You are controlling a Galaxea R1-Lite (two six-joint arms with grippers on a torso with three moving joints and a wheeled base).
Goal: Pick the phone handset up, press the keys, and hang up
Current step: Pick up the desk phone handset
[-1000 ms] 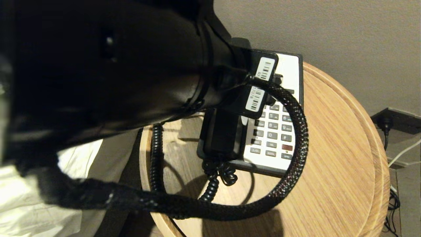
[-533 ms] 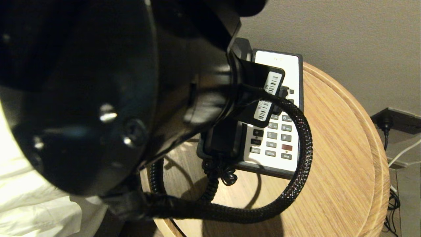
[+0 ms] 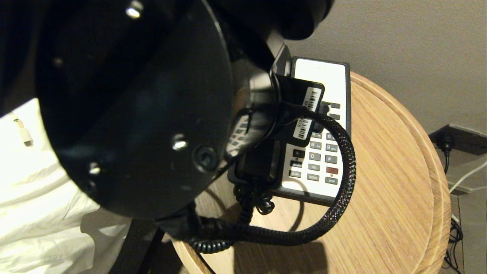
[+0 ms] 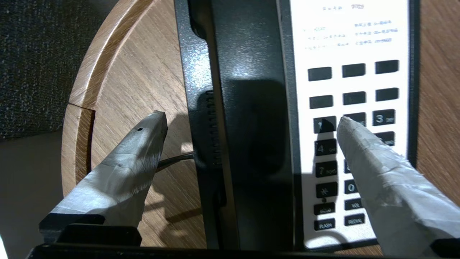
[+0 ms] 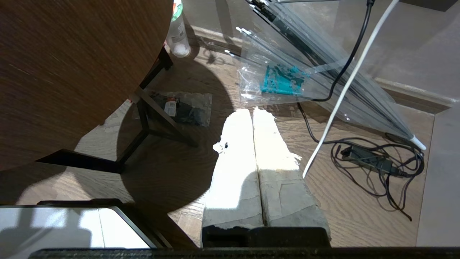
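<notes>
Left wrist view: left gripper (image 4: 251,122) spread wide astride the phone handset (image 4: 251,108), cradled on the base beside the keys (image 4: 354,144), atop the round wooden surface (image 4: 133,82). Pickup step, likely; next, lowering and clamping across the handset. Right gripper (image 5: 253,115) clenched, parked above the floor.

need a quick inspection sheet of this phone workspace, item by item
surface: round wooden table, phone base standing on it.
job's things: phone handset resting in its cradle beside the keys; not lifted.
clutter: nothing seen on the table; plastic bags and a bottle on the floor.
grippers: left claw open, fingers on either side of the handset, apart from it; right claw shut, hanging beside the table over the floor.
cables: coiled cord at the handset's end; braided robot cable looping over the phone; loose wires on the floor.
surroundings: beige wall, white bedding.
</notes>
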